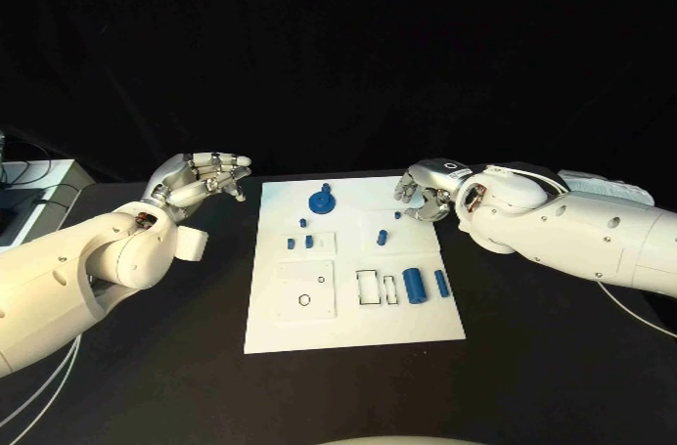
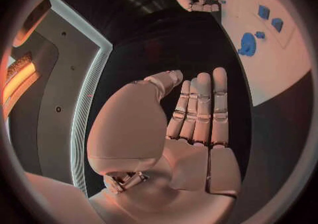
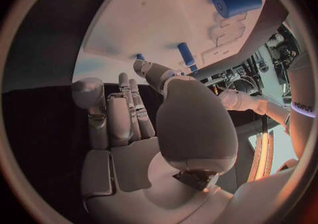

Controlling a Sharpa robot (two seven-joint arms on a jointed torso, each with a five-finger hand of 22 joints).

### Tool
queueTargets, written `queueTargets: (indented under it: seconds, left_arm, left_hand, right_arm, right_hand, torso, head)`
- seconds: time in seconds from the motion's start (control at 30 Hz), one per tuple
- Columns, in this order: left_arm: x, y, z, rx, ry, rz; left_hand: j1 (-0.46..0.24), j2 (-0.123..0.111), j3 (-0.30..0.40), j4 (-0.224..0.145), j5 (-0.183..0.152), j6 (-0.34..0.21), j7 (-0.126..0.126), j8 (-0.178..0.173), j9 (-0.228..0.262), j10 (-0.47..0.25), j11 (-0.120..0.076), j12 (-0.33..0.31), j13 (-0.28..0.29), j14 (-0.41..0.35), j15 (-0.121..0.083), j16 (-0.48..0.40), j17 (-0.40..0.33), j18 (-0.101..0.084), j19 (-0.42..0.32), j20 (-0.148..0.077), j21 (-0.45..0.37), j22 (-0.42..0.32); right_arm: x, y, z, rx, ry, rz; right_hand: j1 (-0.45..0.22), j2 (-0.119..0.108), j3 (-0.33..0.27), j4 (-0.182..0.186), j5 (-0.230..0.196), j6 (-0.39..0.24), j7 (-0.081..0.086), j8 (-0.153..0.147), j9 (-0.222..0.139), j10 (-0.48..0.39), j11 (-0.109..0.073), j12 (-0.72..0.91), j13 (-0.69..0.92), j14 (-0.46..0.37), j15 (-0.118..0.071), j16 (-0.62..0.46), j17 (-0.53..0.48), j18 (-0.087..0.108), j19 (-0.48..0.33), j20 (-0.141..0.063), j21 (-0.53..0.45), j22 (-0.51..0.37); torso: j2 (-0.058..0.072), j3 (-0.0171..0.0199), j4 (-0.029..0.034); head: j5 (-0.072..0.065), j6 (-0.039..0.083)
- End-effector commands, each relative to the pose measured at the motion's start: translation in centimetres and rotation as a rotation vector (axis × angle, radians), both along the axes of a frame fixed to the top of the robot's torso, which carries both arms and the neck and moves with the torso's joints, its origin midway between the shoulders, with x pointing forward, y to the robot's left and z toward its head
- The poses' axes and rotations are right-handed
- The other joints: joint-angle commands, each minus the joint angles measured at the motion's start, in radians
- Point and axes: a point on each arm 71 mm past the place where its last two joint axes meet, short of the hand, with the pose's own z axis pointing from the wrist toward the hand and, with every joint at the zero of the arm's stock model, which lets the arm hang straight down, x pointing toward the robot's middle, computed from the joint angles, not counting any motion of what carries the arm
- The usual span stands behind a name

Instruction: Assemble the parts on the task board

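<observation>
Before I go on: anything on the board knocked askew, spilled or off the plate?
Nothing stands out. The task board lies flat on the table, and the blue parts, such as the round piece and the large cylinder, all sit on it. The left hand and right hand hold nothing.

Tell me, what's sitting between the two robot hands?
In the head view, the task board's far end with a blue round part lies between the left hand and right hand.

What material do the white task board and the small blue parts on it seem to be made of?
The task board looks like matte white plastic or painted sheet: flat, even, no glare. The blue parts look like moulded or printed plastic: uniform colour, soft dull sheen. Neither can be confirmed by sight.
</observation>
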Motion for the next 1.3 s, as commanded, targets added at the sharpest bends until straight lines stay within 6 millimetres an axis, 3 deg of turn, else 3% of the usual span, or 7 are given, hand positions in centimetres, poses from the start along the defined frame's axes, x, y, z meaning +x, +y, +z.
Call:
queueTargets:
  seconds: [0.03, 0.2, 0.67, 1.13, 1.3]
  left_arm:
    - [-0.4, -0.3, 0.4, -0.109, -0.019, -0.019]
    - [-0.6, -0.3, 0.7, -0.126, -0.031, -0.020]
    - [-0.5, 0.1, 1.0, -0.128, -0.037, -0.004]
    - [-0.4, 0.2, 1.0, -0.119, -0.033, 0.006]
    - [-0.4, 0.3, 0.9, -0.114, -0.030, 0.008]
  left_hand:
    - [0.012, -0.003, -0.007, -0.008, 0.002, 0.002, -0.002, 0.008, 0.002, 0.005, 0.000, -0.004, -0.006, -0.005, -0.005, -0.008, -0.002, 0.015, 0.005, 0.001, -0.007, -0.003]
    - [0.014, -0.003, -0.009, -0.010, 0.002, 0.002, -0.002, 0.010, 0.002, 0.004, 0.000, -0.004, -0.007, -0.006, -0.005, -0.009, -0.003, 0.015, 0.006, 0.000, -0.008, -0.004]
    - [0.012, -0.006, -0.015, -0.011, 0.000, 0.000, -0.001, 0.012, 0.001, 0.002, 0.001, -0.006, -0.011, -0.005, -0.004, -0.011, -0.003, 0.014, 0.008, 0.000, -0.009, -0.005]
    - [0.013, -0.006, -0.018, -0.011, 0.000, -0.001, -0.001, 0.013, 0.001, 0.001, 0.002, -0.007, -0.012, -0.004, -0.004, -0.010, -0.003, 0.014, 0.009, 0.000, -0.010, -0.006]
    - [0.013, -0.006, -0.018, -0.012, -0.001, -0.002, 0.000, 0.013, 0.001, 0.000, 0.002, -0.007, -0.013, -0.003, -0.004, -0.010, -0.003, 0.014, 0.010, 0.000, -0.010, -0.006]
  right_arm:
    - [-0.2, 0.4, -0.7, -0.082, 0.027, 0.009]
    - [-0.3, 0.9, -1.2, -0.085, 0.044, 0.023]
    - [-0.5, 1.8, -1.8, -0.081, 0.067, 0.047]
    - [-0.5, 2.5, -2.1, -0.085, 0.030, 0.028]
    - [-0.5, 2.5, -2.1, -0.099, 0.008, 0.011]
  right_hand:
    - [0.002, -0.006, -0.002, 0.006, -0.002, -0.007, 0.000, -0.003, 0.001, -0.009, 0.000, -0.001, 0.000, 0.054, 0.006, 0.007, 0.002, -0.016, 0.009, 0.000, 0.008, 0.005]
    - [0.004, -0.004, -0.002, 0.007, -0.001, -0.006, 0.002, -0.002, 0.002, -0.011, 0.001, -0.001, 0.001, 0.053, 0.006, 0.011, 0.004, -0.016, 0.011, 0.001, 0.009, 0.007]
    - [0.019, 0.009, 0.007, 0.011, 0.006, 0.013, 0.001, 0.012, 0.010, -0.001, 0.000, 0.006, 0.005, 0.050, 0.006, 0.030, 0.008, -0.017, 0.020, 0.002, 0.020, 0.019]
    - [0.053, 0.107, 0.080, 0.024, -0.060, 0.086, -0.029, 0.075, 0.059, 0.102, -0.032, 0.020, 0.016, 0.042, -0.019, 0.060, 0.000, -0.029, 0.044, -0.016, 0.082, 0.088]
    - [0.058, 0.116, 0.093, 0.018, -0.082, 0.088, -0.033, 0.085, 0.070, 0.116, -0.037, 0.018, 0.017, 0.041, -0.023, 0.063, -0.004, -0.035, 0.057, -0.020, 0.111, 0.118]
  torso:
    - [0.002, 0.0017, -0.0008]
    - [0.002, -0.0004, -0.0003]
    - [0.001, 0.0004, 0.0006]
    - [0.000, 0.0013, -0.0008]
    - [0.000, 0.0014, -0.0009]
  head:
    - [0.003, -0.003]
    - [0.001, -0.008]
    - [0.006, -0.018]
    - [0.006, -0.020]
    - [0.005, -0.022]
